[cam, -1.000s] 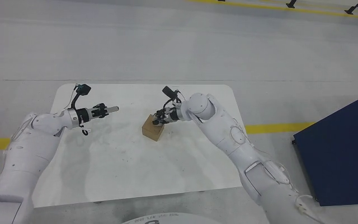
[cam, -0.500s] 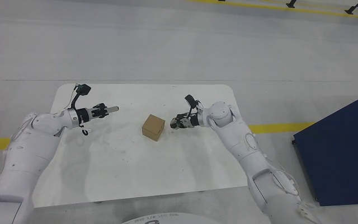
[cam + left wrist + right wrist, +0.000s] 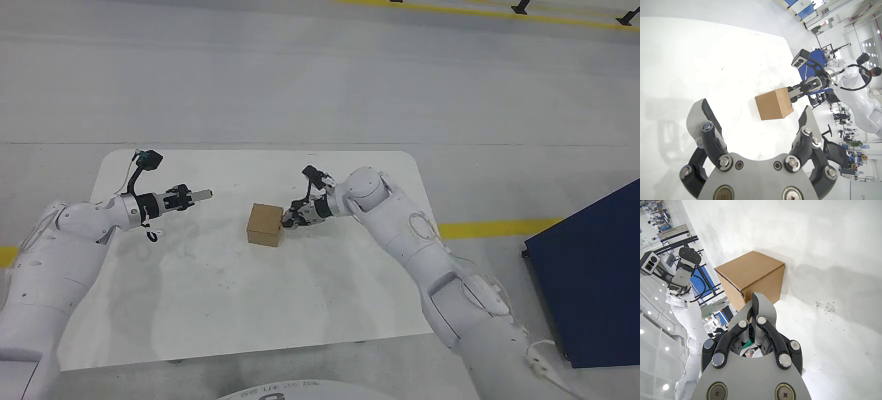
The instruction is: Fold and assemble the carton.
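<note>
Back at the right face of the closed carton (image 3: 265,224), mid table (image 3: 220,300), with right pincer (image 3: 290,220) pressed together, having nudged it slightly left, and with left pincer (image 3: 205,195) spread well apart to the left; probably just squaring up finished work.

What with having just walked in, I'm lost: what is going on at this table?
The right gripper, shut, has its tips against one side of the brown carton, which stands closed as a box on the white table. The left gripper hangs open above the table, apart from the carton, holding nothing.
</note>
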Controlling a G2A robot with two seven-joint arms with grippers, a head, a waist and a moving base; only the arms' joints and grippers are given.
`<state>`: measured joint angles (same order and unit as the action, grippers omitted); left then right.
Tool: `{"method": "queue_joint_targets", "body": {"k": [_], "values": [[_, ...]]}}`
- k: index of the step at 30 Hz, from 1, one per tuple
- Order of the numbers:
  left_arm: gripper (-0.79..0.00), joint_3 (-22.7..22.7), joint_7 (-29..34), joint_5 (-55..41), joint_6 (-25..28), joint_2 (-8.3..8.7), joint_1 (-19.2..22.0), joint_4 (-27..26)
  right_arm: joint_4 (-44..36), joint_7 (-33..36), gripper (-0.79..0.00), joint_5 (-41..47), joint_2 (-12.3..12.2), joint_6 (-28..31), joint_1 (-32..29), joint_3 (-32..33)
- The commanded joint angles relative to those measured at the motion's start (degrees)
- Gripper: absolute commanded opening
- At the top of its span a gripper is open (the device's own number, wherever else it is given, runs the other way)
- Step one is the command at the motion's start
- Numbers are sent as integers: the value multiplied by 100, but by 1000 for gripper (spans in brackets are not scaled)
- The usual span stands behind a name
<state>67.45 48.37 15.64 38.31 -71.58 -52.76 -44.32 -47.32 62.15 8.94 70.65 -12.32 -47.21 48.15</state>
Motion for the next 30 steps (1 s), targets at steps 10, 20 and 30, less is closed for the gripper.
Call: {"method": "queue_joint_targets", "body": {"k": [10,20,30], "values": [[0,0,0,0,0,0,0,0,-75,-104,-785,597,-300,3030,-507,978],[-1,0,0,0,0,0,0,0,-627,659,-661,1566,-677,3579,-846,2203],[-1,0,0,0,0,0,0,0,-623,685,-104,1587,-684,3580,-842,2226]]}}
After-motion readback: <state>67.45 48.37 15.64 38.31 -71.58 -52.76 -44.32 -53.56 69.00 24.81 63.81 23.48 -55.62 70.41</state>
